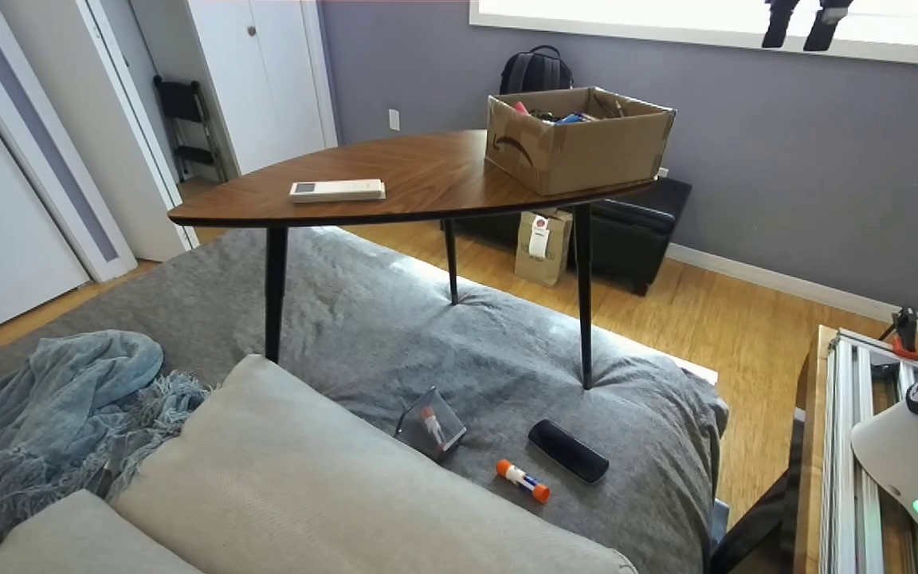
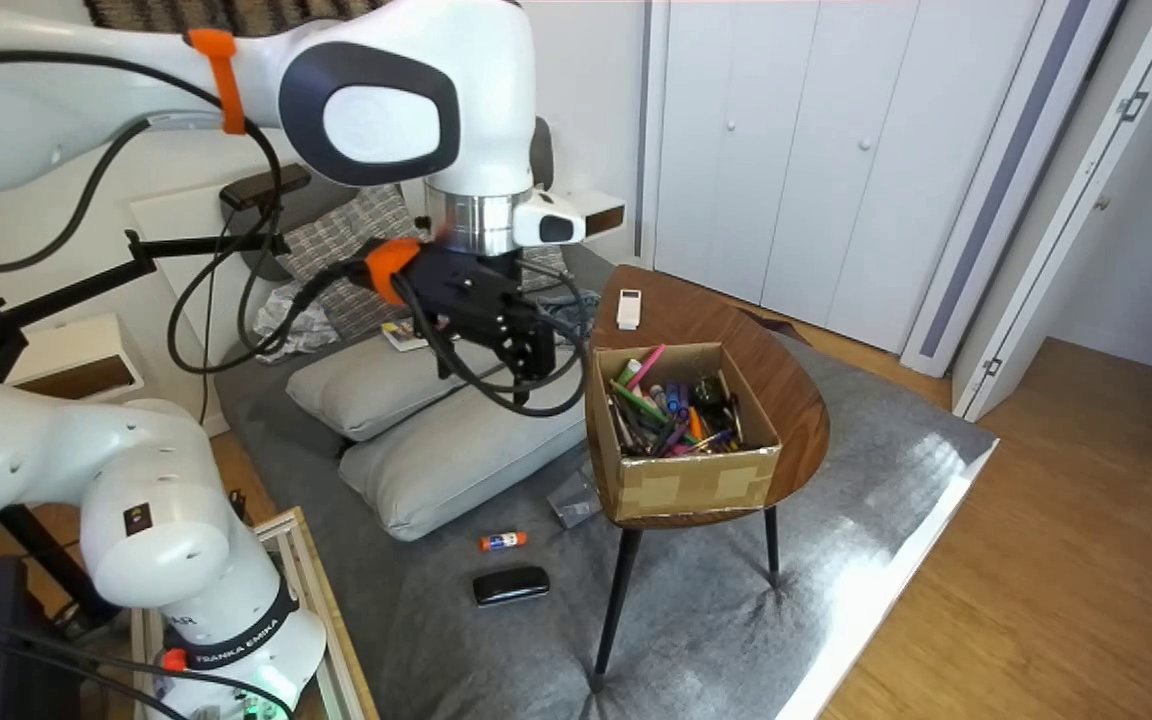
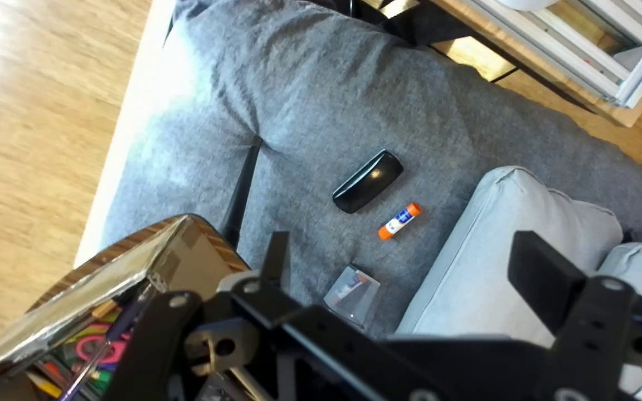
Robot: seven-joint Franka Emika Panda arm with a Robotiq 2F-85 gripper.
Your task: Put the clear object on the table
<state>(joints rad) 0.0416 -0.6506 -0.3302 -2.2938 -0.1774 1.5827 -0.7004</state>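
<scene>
The clear object, a transparent block-like piece, lies on the grey bed cover in both exterior views (image 1: 432, 424) (image 2: 574, 499). It also shows in the wrist view (image 3: 353, 293), between and below the fingertips, its lower edge close to the gripper's dark body. The reddish-brown table (image 1: 419, 163) stands on the bed on thin black legs, and its top also shows in an exterior view (image 2: 786, 395). My gripper (image 3: 402, 253) is open and empty, well above the bed. Its two fingers (image 1: 798, 38) show at the top of an exterior view. The gripper (image 2: 484, 368) hangs beside the table there.
A cardboard box (image 2: 701, 485) of pens and a white remote (image 1: 339, 190) stand on the table. A glue stick (image 3: 399, 221) and a black case (image 3: 368, 181) lie near the clear object. Pale cushions (image 1: 347, 470) lie beside it. A table leg (image 1: 583, 303) stands nearby.
</scene>
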